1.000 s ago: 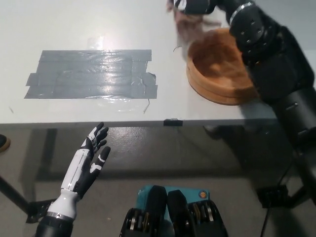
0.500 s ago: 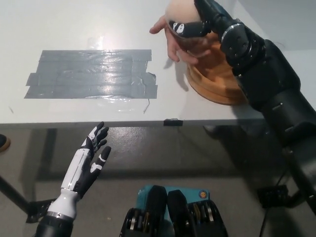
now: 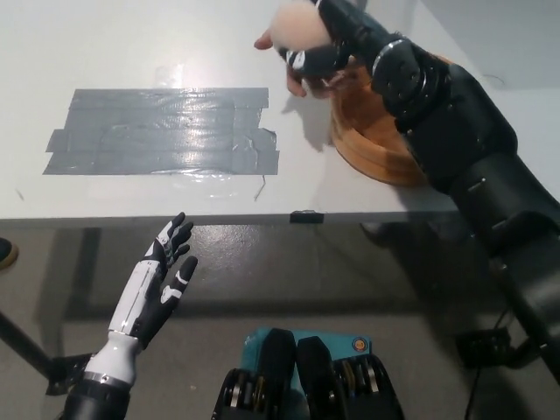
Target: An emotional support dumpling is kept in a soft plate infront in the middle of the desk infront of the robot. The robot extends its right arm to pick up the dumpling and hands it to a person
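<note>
The dumpling (image 3: 300, 24) is now in the air at the far edge of the scene, a pale round thing held by the black right hand (image 3: 322, 54), whose fingers are closed around it from the right and from below. Compared with half a second ago it has travelled a little to the left and slightly down, and it is clear of the soft plate (image 3: 378, 144), which lies on the desk (image 3: 175, 44) to the right with nothing visible in it (the arm covers its far right part, so I cannot see all of it). A person's hand (image 3: 282, 48) is just beside the dumpling, on its left and underneath, with the fingers spread; whether it touches the dumpling already I cannot tell. I judge that the picking is done and the handing over is in progress: what remains is that the person takes hold and the robot lets go. The right arm reaches from the near right diagonally over the plate, stretched far out, with the wrist turned toward the left. The white left hand (image 3: 162, 278) rests low at the near left, below the desk edge, open and holding nothing. A patch of grey tape (image 3: 162, 131) lies on the desk, well apart from all this.
</note>
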You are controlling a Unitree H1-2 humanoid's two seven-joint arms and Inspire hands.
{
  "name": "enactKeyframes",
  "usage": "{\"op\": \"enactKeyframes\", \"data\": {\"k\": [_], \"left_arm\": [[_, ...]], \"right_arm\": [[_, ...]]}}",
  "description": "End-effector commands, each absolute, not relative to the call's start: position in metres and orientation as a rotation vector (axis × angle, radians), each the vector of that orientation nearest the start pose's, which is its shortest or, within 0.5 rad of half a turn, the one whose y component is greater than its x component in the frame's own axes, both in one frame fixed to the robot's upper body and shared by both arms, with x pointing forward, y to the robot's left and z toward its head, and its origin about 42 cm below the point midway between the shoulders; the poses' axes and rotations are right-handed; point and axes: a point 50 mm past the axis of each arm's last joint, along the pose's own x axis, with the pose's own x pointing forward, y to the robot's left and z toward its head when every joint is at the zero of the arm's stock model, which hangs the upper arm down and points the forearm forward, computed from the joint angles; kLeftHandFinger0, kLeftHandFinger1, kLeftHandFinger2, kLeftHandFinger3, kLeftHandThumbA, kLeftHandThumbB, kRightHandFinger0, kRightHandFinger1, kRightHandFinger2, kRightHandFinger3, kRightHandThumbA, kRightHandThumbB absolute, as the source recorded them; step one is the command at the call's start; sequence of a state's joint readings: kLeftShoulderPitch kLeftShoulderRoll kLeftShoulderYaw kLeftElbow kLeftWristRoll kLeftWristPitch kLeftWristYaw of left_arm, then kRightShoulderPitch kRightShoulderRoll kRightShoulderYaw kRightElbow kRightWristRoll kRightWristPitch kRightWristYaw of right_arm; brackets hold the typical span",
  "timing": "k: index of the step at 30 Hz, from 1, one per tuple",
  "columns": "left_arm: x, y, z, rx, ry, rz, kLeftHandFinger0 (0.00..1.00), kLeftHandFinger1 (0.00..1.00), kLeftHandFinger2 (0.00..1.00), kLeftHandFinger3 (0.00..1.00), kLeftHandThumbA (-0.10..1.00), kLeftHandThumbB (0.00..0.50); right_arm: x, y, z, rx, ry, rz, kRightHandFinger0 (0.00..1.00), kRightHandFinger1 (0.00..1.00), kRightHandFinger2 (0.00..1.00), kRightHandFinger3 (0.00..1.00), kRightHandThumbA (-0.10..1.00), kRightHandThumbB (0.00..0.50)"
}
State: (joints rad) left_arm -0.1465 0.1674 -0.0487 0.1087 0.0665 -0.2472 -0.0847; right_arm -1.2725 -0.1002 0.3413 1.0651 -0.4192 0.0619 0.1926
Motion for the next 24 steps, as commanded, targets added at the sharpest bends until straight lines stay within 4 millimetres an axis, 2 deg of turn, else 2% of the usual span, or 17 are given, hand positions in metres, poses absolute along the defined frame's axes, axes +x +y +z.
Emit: {"op": "enactKeyframes", "data": {"k": [1,2,3,7,13,15,18,20,21,23,24], "left_arm": [[0.339,0.24,0.144,0.264,-0.342,-0.204,1.0,1.0,1.0,1.0,0.83,0.319],[0.339,0.24,0.144,0.262,-0.342,-0.202,1.0,1.0,1.0,1.0,0.83,0.319],[0.337,0.241,0.143,0.262,-0.338,-0.2,1.0,1.0,1.0,1.0,0.83,0.321],[0.337,0.24,0.144,0.263,-0.336,-0.203,1.0,1.0,1.0,1.0,0.83,0.317],[0.337,0.239,0.142,0.272,-0.335,-0.211,1.0,1.0,1.0,1.0,0.83,0.319],[0.338,0.239,0.142,0.27,-0.332,-0.212,1.0,1.0,1.0,1.0,0.83,0.322],[0.338,0.238,0.141,0.259,-0.331,-0.207,1.0,1.0,1.0,1.0,0.82,0.324],[0.335,0.238,0.14,0.257,-0.326,-0.208,1.0,1.0,1.0,1.0,0.82,0.326],[0.335,0.238,0.14,0.253,-0.323,-0.207,1.0,1.0,1.0,1.0,0.81,0.327],[0.335,0.237,0.141,0.247,-0.32,-0.203,1.0,1.0,1.0,1.0,0.81,0.335],[0.336,0.237,0.141,0.248,-0.315,-0.202,1.0,1.0,1.0,1.0,0.81,0.345]], "right_arm": [[0.584,-0.089,0.394,-1.021,-0.009,0.571,1.0,1.0,1.0,1.0,0.62,0.5],[0.585,-0.091,0.393,-1.025,-0.011,0.574,1.0,1.0,1.0,1.0,0.61,0.5],[0.584,-0.091,0.392,-1.052,-0.003,0.578,1.0,1.0,1.0,1.0,0.7,0.5],[0.585,-0.094,0.396,-1.089,-0.013,0.544,1.0,1.0,1.0,1.0,0.79,0.5],[0.585,-0.1,0.403,-1.133,-0.023,0.501,1.0,1.0,1.0,1.0,0.84,0.5],[0.584,-0.103,0.417,-1.092,-0.05,0.492,1.0,1.0,1.0,1.0,0.84,0.5],[0.577,-0.105,0.44,-1.072,-0.106,0.473,1.0,1.0,1.0,1.0,0.9,0.5],[0.572,-0.106,0.451,-1.046,-0.153,0.452,1.0,1.0,1.0,1.0,0.89,0.5],[0.567,-0.108,0.468,-0.965,-0.218,0.468,1.0,1.0,1.0,1.0,0.84,0.5],[0.562,-0.11,0.483,-0.922,-0.276,0.461,1.0,1.0,1.0,1.0,0.86,0.5],[0.555,-0.113,0.497,-0.89,-0.327,0.426,1.0,1.0,1.0,1.0,0.85,0.5]]}}
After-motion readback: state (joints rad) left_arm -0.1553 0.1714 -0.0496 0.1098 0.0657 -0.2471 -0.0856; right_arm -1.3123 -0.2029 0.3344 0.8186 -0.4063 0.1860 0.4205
